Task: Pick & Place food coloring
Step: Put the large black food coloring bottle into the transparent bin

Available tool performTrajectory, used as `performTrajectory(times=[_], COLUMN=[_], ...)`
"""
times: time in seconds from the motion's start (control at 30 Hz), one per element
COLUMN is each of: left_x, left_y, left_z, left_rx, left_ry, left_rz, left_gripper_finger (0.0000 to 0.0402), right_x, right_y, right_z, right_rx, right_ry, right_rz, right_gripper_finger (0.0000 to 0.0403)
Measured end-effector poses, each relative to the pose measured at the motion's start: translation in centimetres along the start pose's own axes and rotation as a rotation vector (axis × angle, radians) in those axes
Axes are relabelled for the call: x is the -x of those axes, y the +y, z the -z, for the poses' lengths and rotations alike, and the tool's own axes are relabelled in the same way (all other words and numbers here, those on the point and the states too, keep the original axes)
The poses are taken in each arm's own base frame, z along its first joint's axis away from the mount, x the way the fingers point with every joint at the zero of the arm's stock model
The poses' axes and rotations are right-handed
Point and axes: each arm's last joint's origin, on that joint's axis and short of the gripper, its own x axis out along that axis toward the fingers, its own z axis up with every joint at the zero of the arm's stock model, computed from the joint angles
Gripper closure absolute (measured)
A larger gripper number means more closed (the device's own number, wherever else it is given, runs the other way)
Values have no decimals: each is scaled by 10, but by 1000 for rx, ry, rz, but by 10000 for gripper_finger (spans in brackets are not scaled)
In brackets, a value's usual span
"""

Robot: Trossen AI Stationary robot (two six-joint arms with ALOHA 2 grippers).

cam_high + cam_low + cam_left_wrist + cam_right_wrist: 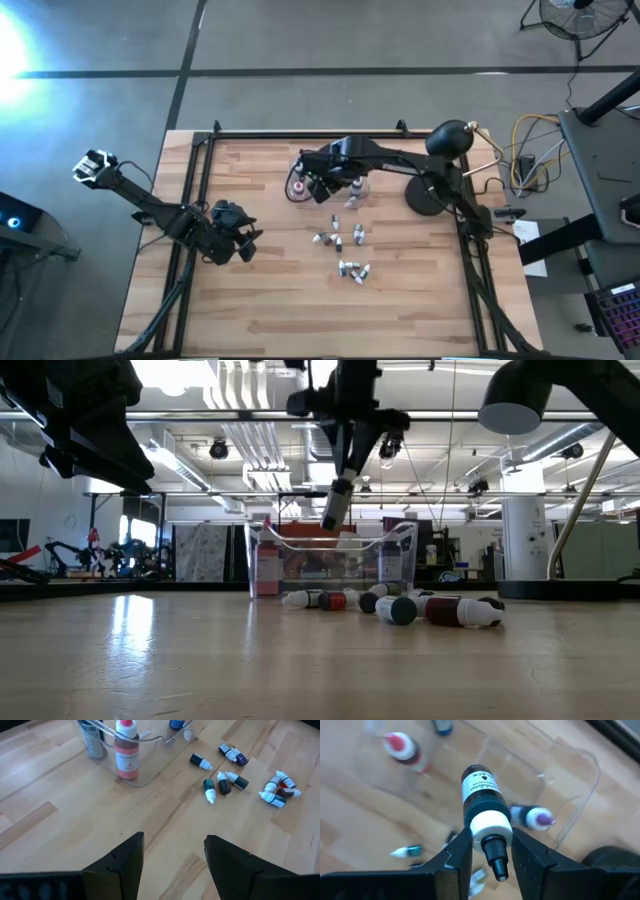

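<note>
Several tiny food coloring bottles [345,250] lie on their sides on the wooden table, also in the low view [400,606] and the left wrist view [225,781]. My right gripper [322,188] hangs over the clear plastic box [330,560], shut on a dark bottle with a white collar [479,787]. Larger bottles stand inside the box, one pink [127,750] and one red-capped [400,747]. A purple-tipped bottle [536,817] stands inside the box by its wall. My left gripper [174,842] is open above bare table left of the bottles [240,243], touching nothing. My right gripper pinches the dark bottle between its two fingers [457,852] at the white collar [491,826] just below the dropper tip. The fingers come from above, pointing down. The bottle [338,505] hangs below them, slightly tilted, base downward, lifted clear above the box.
The box stands near the table's far edge, with the scattered bottles just on its near side. The right arm's round dark base [425,195] sits to the right of the box. A black frame [300,135] rims the table. Bare wood stretches toward the near edge.
</note>
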Motion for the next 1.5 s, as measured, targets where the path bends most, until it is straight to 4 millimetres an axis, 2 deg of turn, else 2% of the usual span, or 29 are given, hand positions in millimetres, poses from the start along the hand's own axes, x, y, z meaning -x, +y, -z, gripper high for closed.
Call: performTrajectory(times=[0.27, 0.53, 0.73, 1.0, 1.17, 1.5], left_x=[0, 0, 0, 0, 0, 0], left_y=[0, 0, 0, 0, 0, 0], left_z=[0, 0, 0, 0, 0, 0], left_rx=[15, 21, 35, 44, 44, 44], left_ry=[0, 0, 0, 0, 0, 0], left_rz=[0, 0, 0, 0, 0, 0], left_gripper_finger=[218, 218, 218, 218, 218, 218], right_x=[-32, -60, -83, -88, -87, -90], right_y=[-12, -38, -46, -47, -41, -40], right_z=[-23, -50, -60, -60, -56, -53], right_rx=[90, 26, 17, 18, 35, 26], right_ry=[44, 114, 202, 211, 209, 225], right_rz=[59, 78, 48, 59, 56, 68], right_gripper_finger=[299, 298, 298, 298, 295, 253])
